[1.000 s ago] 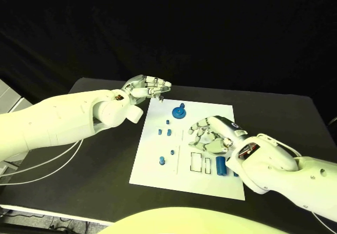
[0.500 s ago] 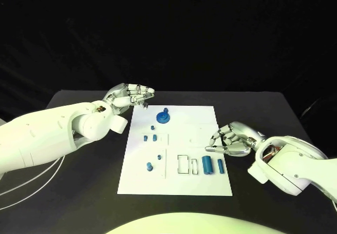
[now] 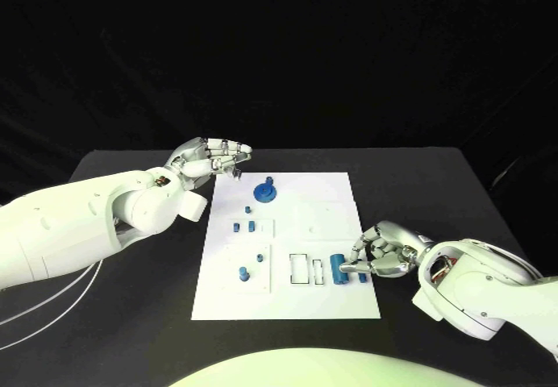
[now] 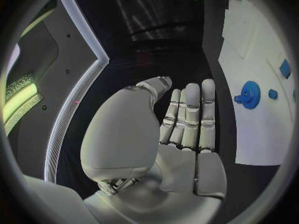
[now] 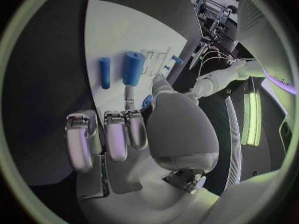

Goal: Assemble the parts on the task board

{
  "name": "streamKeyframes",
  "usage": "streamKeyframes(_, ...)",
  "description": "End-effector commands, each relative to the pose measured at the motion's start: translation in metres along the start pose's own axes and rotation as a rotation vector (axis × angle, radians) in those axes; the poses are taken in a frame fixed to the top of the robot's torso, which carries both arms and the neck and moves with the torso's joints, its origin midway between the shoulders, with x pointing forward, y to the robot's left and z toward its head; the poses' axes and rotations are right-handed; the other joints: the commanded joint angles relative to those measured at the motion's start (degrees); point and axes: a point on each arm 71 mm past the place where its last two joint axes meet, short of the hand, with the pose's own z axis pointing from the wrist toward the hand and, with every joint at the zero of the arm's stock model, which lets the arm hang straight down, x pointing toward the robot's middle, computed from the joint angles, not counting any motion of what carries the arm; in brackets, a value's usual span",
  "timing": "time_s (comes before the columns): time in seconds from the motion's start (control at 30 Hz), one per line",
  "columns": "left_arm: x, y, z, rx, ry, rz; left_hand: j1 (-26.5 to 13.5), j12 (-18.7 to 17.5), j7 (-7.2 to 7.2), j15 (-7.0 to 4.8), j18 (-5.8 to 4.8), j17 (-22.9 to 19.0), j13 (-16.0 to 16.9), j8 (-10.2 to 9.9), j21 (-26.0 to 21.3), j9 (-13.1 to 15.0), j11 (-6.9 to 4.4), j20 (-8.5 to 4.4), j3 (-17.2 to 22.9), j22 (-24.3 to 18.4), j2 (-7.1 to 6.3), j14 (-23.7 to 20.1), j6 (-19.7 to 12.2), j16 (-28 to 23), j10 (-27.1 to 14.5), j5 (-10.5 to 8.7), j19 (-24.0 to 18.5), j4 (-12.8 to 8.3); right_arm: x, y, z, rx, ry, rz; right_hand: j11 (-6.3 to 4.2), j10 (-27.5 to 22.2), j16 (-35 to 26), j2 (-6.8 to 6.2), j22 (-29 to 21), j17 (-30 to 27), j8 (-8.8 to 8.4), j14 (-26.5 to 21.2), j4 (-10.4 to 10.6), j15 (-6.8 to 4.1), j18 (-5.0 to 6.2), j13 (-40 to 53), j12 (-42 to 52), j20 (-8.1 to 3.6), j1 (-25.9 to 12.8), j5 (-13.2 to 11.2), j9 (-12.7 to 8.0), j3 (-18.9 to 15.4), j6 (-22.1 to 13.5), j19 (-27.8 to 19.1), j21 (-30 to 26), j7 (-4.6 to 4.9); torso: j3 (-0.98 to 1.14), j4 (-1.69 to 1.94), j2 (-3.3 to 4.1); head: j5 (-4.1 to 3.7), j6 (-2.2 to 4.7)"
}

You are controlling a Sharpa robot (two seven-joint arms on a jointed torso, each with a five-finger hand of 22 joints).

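Board (image 3: pixel 331 210) on table (image 3: pixel 128 282) | right hand (image 3: pixel 384 251) fingers curled, empty, beside two blue cylinders (image 3: pixel 339 269) | left hand (image 3: pixel 215 156) fingers together, empty, blue gear (image 3: pixel 265 192) just beyond fingertips

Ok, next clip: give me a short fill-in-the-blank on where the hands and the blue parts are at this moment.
1. The blue gear-shaped part lies at the far end of the white ____.
2. The ____ hand is down at the board's near right edge, beside the large blue cylinder.
3. The left hand is off the board's far ____ corner, holding nothing.
4. The slimmer blue cylinder lies ____ the large one.

Missing words: task board; right; left; beside
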Motion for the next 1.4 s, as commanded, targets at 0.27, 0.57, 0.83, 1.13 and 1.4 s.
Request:
streamKeyframes(0.27,0.002,-0.001,0.0,0.006,0.012,-0.014,-0.66,0.37,-0.25,-0.14,0.34,-0.08,-0.05,0.42,-0.28,0.06,-0.02,0.06,-0.32,-0.13,-0.19,0.01,-0.36,-0.23,0.2,0.02,0.05,0.23,0.008,0.003,0.008,0.033,-0.03,-0.105,-0.09,2.22,0.31,0.02,15.05,8.45,0.48,4.73,0.0,-0.51,-0.8,9.85,0.11,-0.19,-0.89,0.03,-0.06,-0.81,0.15,6.07,0.2,-0.38,-0.11,0.06,-0.04,0.18,-0.25)
streamKeyframes(0.57,0.002,0.0,-0.001,-0.001,0.018,-0.016,-0.8,0.37,-0.24,-0.13,0.34,-0.08,-0.07,0.45,-0.34,0.07,-0.01,0.07,-0.35,-0.17,-0.16,0.02,-0.37,-0.2,0.14,0.02,0.05,0.32,0.024,0.003,0.018,0.058,0.022,-0.16,-0.15,2.13,0.36,0.24,15.05,8.61,0.72,4.73,0.06,-0.55,-0.8,9.8,-0.08,-0.21,-2.65,0.08,-0.16,-2.18,0.26,6.07,0.2,-0.45,-0.09,0.06,-0.01,0.49,-0.54)
streamKeyframes(0.83,0.001,0.0,-0.002,-0.007,0.021,-0.017,-0.9,0.37,-0.24,-0.13,0.34,-0.07,-0.1,0.47,-0.4,0.08,-0.01,0.08,-0.37,-0.21,-0.12,0.02,-0.37,-0.18,0.08,0.03,0.05,0.39,0.035,0.002,0.022,0.092,0.069,-0.209,-0.28,2.04,0.45,0.31,15.05,8.86,1.19,4.77,0.01,-0.63,-0.8,9.72,-0.25,-0.25,-3.31,0.13,-0.08,-2.73,0.82,6.07,0.2,-0.63,-0.09,0.02,-0.05,0.73,-0.75)
streamKeyframes(1.13,0.001,0.0,-0.002,-0.01,0.023,-0.017,-0.92,0.36,-0.24,-0.12,0.34,-0.07,-0.11,0.48,-0.42,0.08,-0.01,0.08,-0.38,-0.22,-0.12,0.02,-0.37,-0.18,0.05,0.03,0.06,0.4,0.038,0.005,0.025,0.099,0.039,-0.22,-0.98,2.24,0.65,2.55,15.05,9.53,2.71,4.87,-0.39,-1.22,-0.8,9.93,-0.38,-0.76,3.58,0.05,-0.09,1.69,2.12,6.07,0.2,-1.36,-0.1,0.02,-0.08,0.79,-0.74)
streamKeyframes(1.4,0.0,0.001,-0.002,-0.012,0.018,-0.015,-0.91,0.35,-0.26,-0.12,0.35,-0.07,-0.13,0.51,-0.46,0.09,-0.01,0.07,-0.36,-0.24,-0.09,0.0,-0.36,-0.17,-0.01,0.04,0.06,0.39,0.032,0.01,0.021,0.067,-0.05,-0.091,-1.92,3.12,1.04,4.95,15.05,10.69,3.84,5.1,-0.36,-1.97,-0.8,10.91,0.58,-1.36,5.05,0.01,-0.33,5.14,4.36,6.07,0.2,-2.48,-0.14,0.02,-0.1,1.02,-0.55)
